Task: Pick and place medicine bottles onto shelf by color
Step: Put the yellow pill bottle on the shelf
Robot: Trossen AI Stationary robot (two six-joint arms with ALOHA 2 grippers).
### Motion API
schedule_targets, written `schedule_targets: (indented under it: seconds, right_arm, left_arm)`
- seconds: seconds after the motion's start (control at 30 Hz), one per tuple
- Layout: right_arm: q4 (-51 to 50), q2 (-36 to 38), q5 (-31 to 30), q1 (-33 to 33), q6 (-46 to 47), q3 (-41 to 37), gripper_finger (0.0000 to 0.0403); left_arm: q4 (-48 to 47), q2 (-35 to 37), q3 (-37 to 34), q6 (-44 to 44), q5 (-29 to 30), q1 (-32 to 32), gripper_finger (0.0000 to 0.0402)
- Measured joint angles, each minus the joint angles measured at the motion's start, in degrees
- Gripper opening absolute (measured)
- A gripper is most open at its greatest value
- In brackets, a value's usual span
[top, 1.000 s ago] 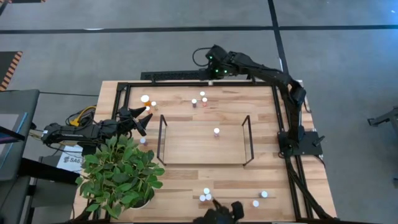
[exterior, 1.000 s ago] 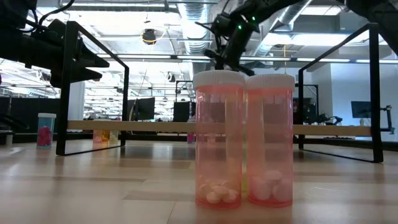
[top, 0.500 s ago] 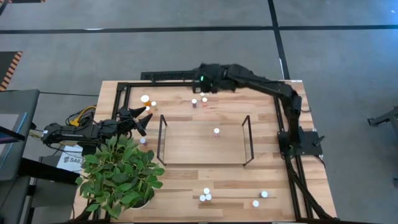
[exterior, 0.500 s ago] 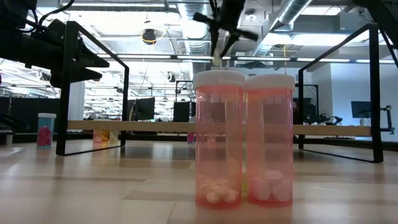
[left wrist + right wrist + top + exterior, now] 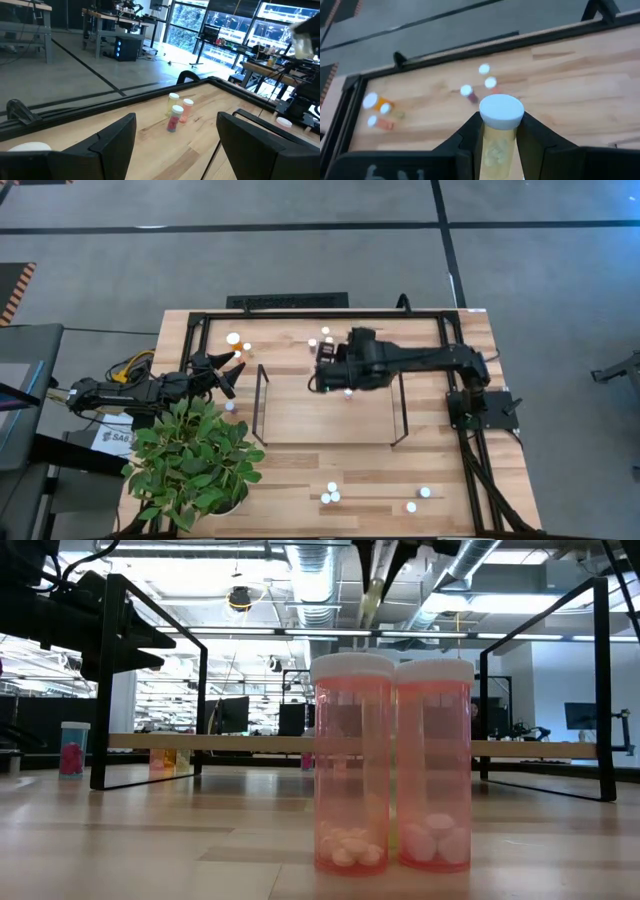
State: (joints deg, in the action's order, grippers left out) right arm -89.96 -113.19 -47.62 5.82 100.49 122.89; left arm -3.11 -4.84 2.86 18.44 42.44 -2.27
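Observation:
My right gripper (image 5: 320, 375) is over the far part of the shelf (image 5: 300, 425), a light-wood surface between two black wire ends. It is shut on a pale yellowish bottle with a white cap (image 5: 501, 111). This bottle also shows high in the low view (image 5: 372, 592). One white-capped bottle (image 5: 348, 391) stands on the shelf. Three bottles (image 5: 325, 338) stand near the far edge, three (image 5: 238, 342) at the far left, and several (image 5: 332, 494) near the front. My left gripper (image 5: 232, 370) is open and empty at the table's left side. My right gripper pinches the bottle's body (image 5: 497, 147) just below the cap, one finger (image 5: 469, 136) on each side. The fingers reach from the table's right, slanting down. The bottle is lifted clear above the shelf, cap end up in the wrist view, slightly tilted in the low view.
A potted green plant (image 5: 195, 460) stands at the near left corner. A black frame (image 5: 200, 320) runs around the table top. Two orange bottles (image 5: 390, 765) stand close before the low camera. One bottle (image 5: 230, 406) stands by the plant, near my left gripper.
My right gripper has gone from the table's far edge toward the near edge and a little left, ending over the shelf's far part with the pale bottle lifted clear. My left arm has kept still.

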Motion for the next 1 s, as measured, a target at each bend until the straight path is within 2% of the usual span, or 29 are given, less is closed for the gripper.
schedule_targets:
  seconds: [0.1, 0.37, 0.57, 0.77, 0.93, 1.0]
  right_arm:
    - [-0.1, 0.0, 0.2, 2.5, -0.1, -0.6, 0.0108]
    - [-0.1, 0.0, 5.8, 11.1, -0.4, -2.3, 0.0108]
    - [2.8, -0.6, 5.3, 17.3, -0.4, -2.3, 0.0108]
    - [12.6, -0.5, 2.9, 21.0, -11.4, -2.3, 0.0108]
    - [21.4, -0.5, 2.2, 21.2, -21.5, -2.3, 0.0108]
    - [24.2, -0.5, 0.2, 21.2, -23.8, -2.3, 0.0108]
  left_arm:
    - [0.0, 0.0, 0.0, 0.0, 0.0, 0.0, 0.0265]
    - [0.0, 0.0, 0.0, 0.0, 0.0, 0.0, 0.0265]
    - [0.0, 0.0, 0.0, 0.0, 0.0, 0.0, 0.0265]
    - [0.0, 0.0, 0.0, 0.0, 0.0, 0.0, 0.0265]
    - [0.0, 0.0, 0.0, 0.0, 0.0, 0.0, 0.0265]
    - [0.0, 0.0, 0.0, 0.0, 0.0, 0.0, 0.0265]
